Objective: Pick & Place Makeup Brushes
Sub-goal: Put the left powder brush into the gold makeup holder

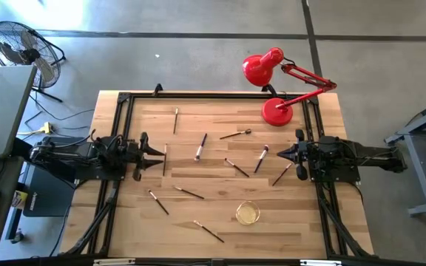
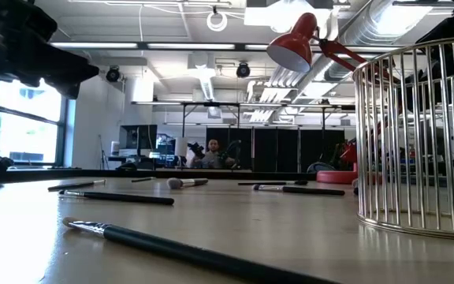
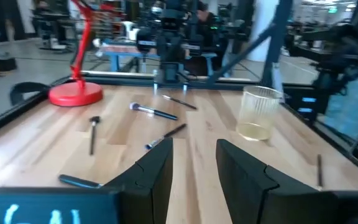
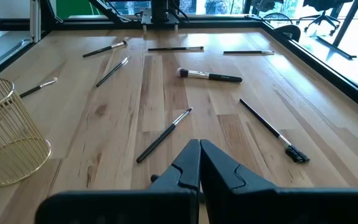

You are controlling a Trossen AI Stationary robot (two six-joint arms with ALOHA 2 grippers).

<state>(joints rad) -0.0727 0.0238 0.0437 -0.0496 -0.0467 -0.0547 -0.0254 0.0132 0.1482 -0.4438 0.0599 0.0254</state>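
The left arm lies level along the table's 9 o'clock edge, forearm horizontal and wrist pointing toward the centre. The left gripper (image 1: pixel 151 156) hovers just inside the black frame rail; its fingers (image 3: pixel 157 168) stand apart with a clear gap between them and hold nothing.

The right arm mirrors this pose at the 3 o'clock edge, extended level and pointing inward. The right gripper (image 1: pixel 285 153) has its jaws pressed fully together, tips meeting, with nothing between them, as the right wrist view (image 4: pixel 199 163) confirms.

The makeup brushes (image 1: pixel 200 148) lie scattered flat on the wooden table (image 1: pixel 213 229):
- one dark-handled brush (image 1: pixel 175 120) toward 11 o'clock, lying lengthwise;
- one with a round head (image 1: pixel 237 134) toward 12 o'clock;
- two dark brushes (image 1: pixel 261 159) near centre, toward 3 o'clock;
- one (image 1: pixel 282 175) just beside the right gripper, at its 6 o'clock side;
- two (image 1: pixel 188 193) toward 7 o'clock;
- one (image 1: pixel 208 231) at 6 o'clock near the front edge.

A gold wire basket (image 1: pixel 248 213) stands upright at 5 o'clock; no brush is seen in it. A red desk lamp (image 1: pixel 276 111) stands at 1 o'clock, base on the table.

In the low view, one dark-handled brush (image 2: pixel 187 251) lies nearest the camera, beside the wire basket (image 2: pixel 416 134).
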